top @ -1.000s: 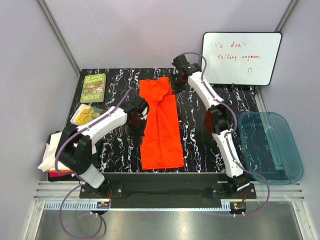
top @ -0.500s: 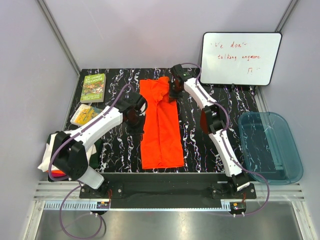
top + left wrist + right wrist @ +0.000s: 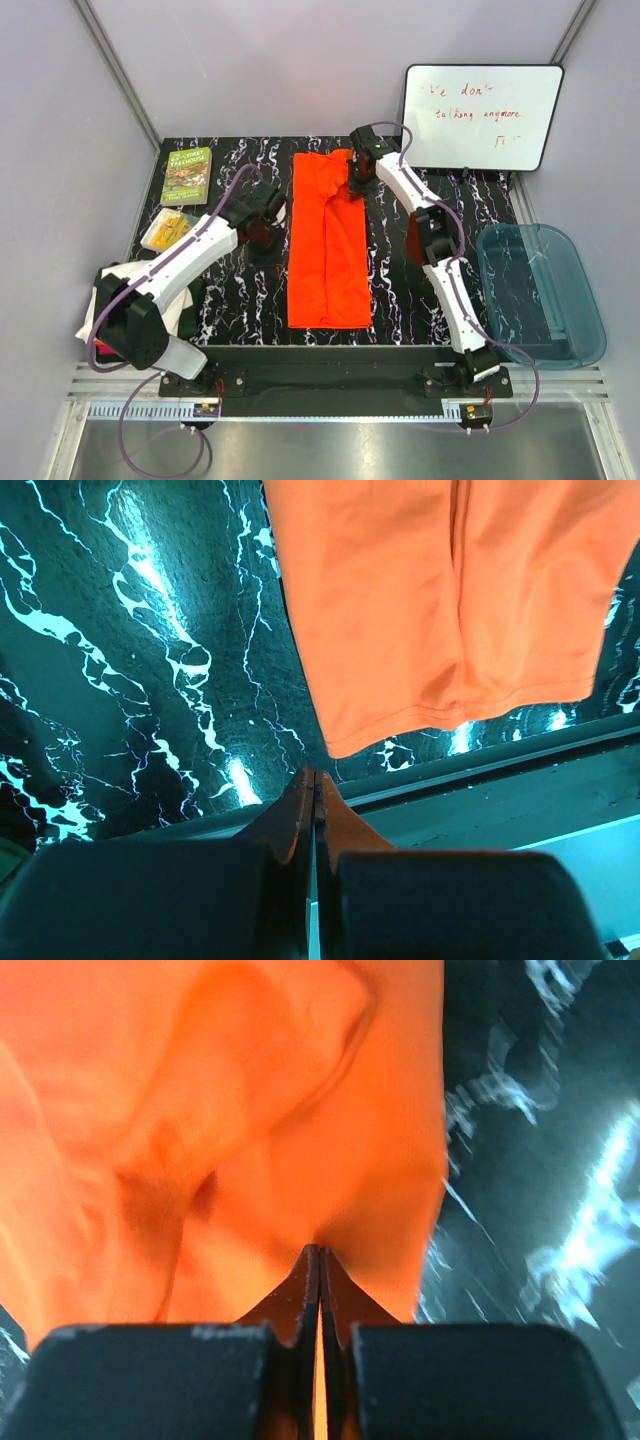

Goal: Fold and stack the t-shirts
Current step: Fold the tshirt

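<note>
T-shirt [image 3: 328, 245], bright orange, lies in a long strip on the bench [image 3: 400, 290]; right fingers [image 3: 300, 1290] are closed empty over it, short of its far corner (left fingers [image 3: 296, 810] closed empty beside its left edge), so best lift low and draw that end evenly toward the near hem.

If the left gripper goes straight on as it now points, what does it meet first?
The left gripper would probably meet the black table first, beside a corner of the orange shirt; depth is unclear.
</note>
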{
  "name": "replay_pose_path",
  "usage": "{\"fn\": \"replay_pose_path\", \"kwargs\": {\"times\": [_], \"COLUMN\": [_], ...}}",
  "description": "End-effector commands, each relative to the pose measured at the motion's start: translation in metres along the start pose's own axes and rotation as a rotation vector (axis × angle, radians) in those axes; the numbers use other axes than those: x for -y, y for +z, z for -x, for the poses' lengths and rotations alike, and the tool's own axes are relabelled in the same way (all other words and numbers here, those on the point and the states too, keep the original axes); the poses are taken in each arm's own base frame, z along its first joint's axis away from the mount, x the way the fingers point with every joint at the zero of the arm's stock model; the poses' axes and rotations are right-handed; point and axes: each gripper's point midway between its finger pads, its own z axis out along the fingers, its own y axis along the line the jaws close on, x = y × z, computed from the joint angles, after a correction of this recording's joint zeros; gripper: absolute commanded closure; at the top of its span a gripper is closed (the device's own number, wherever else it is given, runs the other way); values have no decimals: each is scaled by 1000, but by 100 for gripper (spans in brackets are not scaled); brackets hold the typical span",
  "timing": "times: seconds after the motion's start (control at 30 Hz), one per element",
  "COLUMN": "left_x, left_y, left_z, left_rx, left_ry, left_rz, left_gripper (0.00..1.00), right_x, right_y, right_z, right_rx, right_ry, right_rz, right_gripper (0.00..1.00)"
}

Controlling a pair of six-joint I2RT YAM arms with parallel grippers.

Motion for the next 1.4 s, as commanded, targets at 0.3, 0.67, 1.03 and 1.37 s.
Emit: {"fn": "replay_pose_path", "kwargs": {"times": [0.3,0.67,1.03,1.37], "left_x": [21,5,13,20], "left_y": [18,62,89,104], "left_z": [-13,-67,-76,-79], "left_rx": [94,53,32,4], "left_ry": [-133,-305,-404,-410], "left_rz": [-190,-243,-308,-277], "left_gripper": [3,8,30,58], "right_x": [19,23,13,-8], "right_y": [-213,-199,-165,-148], "right_z": [-46,-241,-305,-333], "right_rx": [131,-165,-304,-481], "right_ry": [56,367,574,607], "right_rz": [31,247,369,342], "right_gripper": [3,2,11,29]}}
